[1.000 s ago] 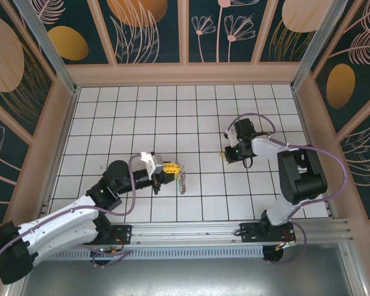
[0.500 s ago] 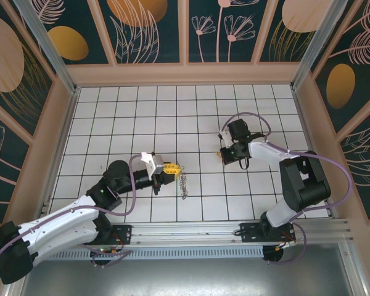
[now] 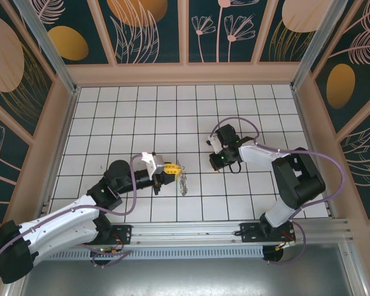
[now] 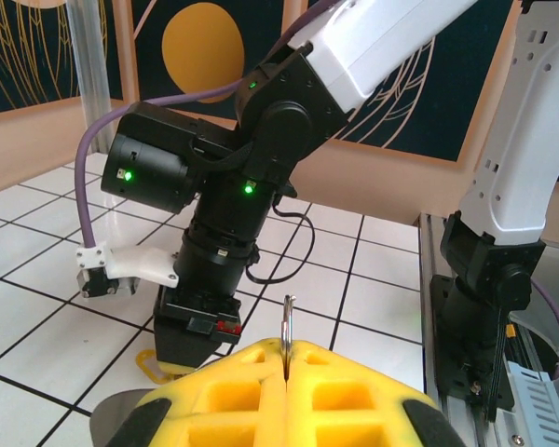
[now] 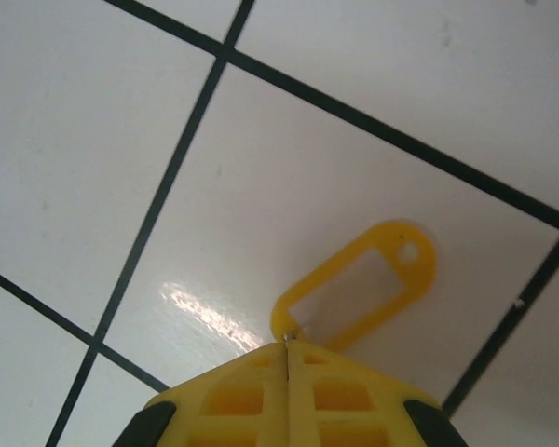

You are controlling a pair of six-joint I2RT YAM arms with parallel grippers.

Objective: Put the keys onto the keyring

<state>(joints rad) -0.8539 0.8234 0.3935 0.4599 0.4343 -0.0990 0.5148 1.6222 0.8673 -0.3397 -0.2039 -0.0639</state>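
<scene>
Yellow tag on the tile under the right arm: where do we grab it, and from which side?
Take the yellow tag by its narrow end, at the small metal link, coming in low along its length. It seems to lie flat on the tile, so its faces give no pinch from above. The right gripper is shut right there.

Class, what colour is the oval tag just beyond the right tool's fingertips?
Yellow; the oval tag shows best in the right wrist view.
</scene>
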